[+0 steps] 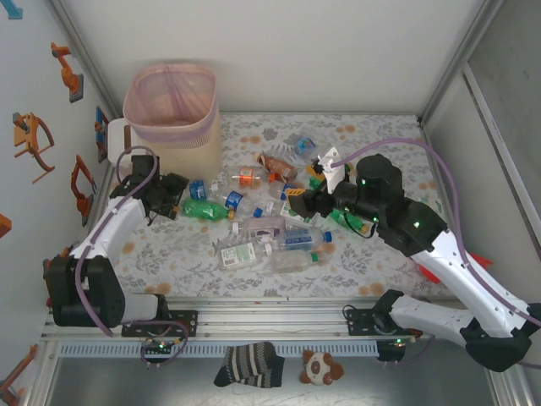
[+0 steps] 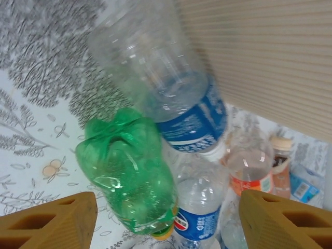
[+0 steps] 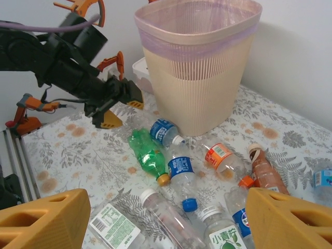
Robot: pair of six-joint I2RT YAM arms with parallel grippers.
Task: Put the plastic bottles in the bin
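Observation:
Several crushed plastic bottles [image 1: 262, 228] lie scattered on the floral tabletop. The beige bin [image 1: 173, 106] with its pink liner stands at the back left. My left gripper [image 1: 176, 201] hovers open just left of a green bottle [image 1: 203, 209]. In the left wrist view that green bottle [image 2: 127, 181] and a clear blue-labelled bottle [image 2: 166, 83] lie ahead of the open left gripper [image 2: 166, 223], whose fingers touch neither. My right gripper [image 1: 294, 201] hangs open over the middle of the pile. In its own view the right gripper [image 3: 166, 223] holds nothing, above a blue-capped bottle [image 3: 181, 176].
The bin's ribbed wall [image 2: 270, 57] stands close behind the bottles by the left gripper. A small white box [image 1: 114, 135] sits left of the bin. Orange clamps [image 1: 80, 186] hang on the left wall. The left arm [image 3: 67, 62] reaches in front of the bin [image 3: 199, 57].

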